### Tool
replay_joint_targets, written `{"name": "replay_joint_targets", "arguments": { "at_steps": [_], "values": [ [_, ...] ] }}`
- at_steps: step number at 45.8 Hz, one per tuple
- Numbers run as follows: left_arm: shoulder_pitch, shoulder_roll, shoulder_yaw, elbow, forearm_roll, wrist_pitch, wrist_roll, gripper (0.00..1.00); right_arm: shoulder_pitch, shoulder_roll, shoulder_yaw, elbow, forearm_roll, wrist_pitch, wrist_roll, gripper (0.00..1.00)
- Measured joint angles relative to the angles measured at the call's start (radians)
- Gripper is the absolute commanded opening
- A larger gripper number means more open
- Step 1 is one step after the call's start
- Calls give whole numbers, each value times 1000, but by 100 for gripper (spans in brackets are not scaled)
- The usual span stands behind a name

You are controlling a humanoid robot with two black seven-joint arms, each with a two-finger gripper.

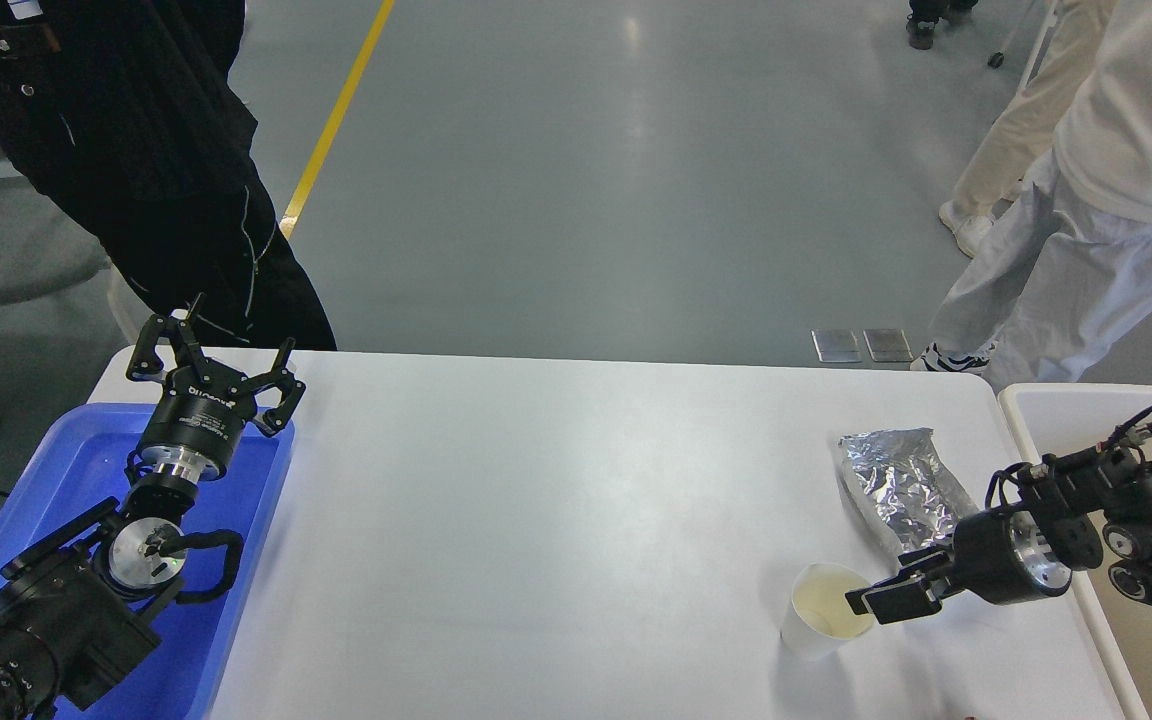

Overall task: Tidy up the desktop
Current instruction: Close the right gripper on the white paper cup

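Note:
The white desktop (556,520) fills the middle of the head view. A white paper cup (821,618) with pale liquid stands near its front right. A crumpled silver foil bag (894,478) lies just behind the cup. My right gripper (898,585) is low at the cup's right rim, its fingers (881,603) a little apart, one overlapping the rim; it grips nothing that I can see. My left gripper (211,362) is open and empty above the far corner of the blue tray.
A blue plastic tray (66,470) sits at the left edge under my left arm. A beige bin with a white rim (1046,405) stands off the table's right edge. People stand behind the table at far left and far right.

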Motion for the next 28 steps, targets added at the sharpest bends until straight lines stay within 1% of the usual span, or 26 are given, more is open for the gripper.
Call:
{"name": "replay_joint_targets", "arguments": {
  "at_steps": [6, 9, 14, 17, 19, 20, 21, 22, 24, 26, 28],
  "values": [
    [0, 0, 0, 0, 0, 0, 0, 100, -8, 18, 0, -18, 4, -4, -1, 93],
    [0, 0, 0, 0, 0, 0, 0, 100, -13, 29, 1, -32, 5, -6, -1, 89],
    [0, 0, 0, 0, 0, 0, 0, 100, -23, 47, 1, -57, 6, -12, -1, 78],
    [0, 0, 0, 0, 0, 0, 0, 100, -27, 57, 1, -68, 7, -19, 0, 66],
    [0, 0, 0, 0, 0, 0, 0, 100, -29, 61, 1, -72, 7, -26, 0, 52],
    [0, 0, 0, 0, 0, 0, 0, 100, -30, 64, 0, -76, 6, -31, 0, 40],
    [0, 0, 0, 0, 0, 0, 0, 100, -31, 66, -1, -79, 6, -35, 1, 24],
    [0, 0, 0, 0, 0, 0, 0, 100, -33, 70, -2, -83, 5, -40, 1, 11],
    [0, 0, 0, 0, 0, 0, 0, 100, -34, 76, -3, -89, 5, -45, 1, 8],
    [0, 0, 0, 0, 0, 0, 0, 100, -35, 80, -5, -95, 4, -50, 1, 0],
    [0, 0, 0, 0, 0, 0, 0, 100, -36, 85, -7, -102, 4, -55, 1, 0]
  ]
}}
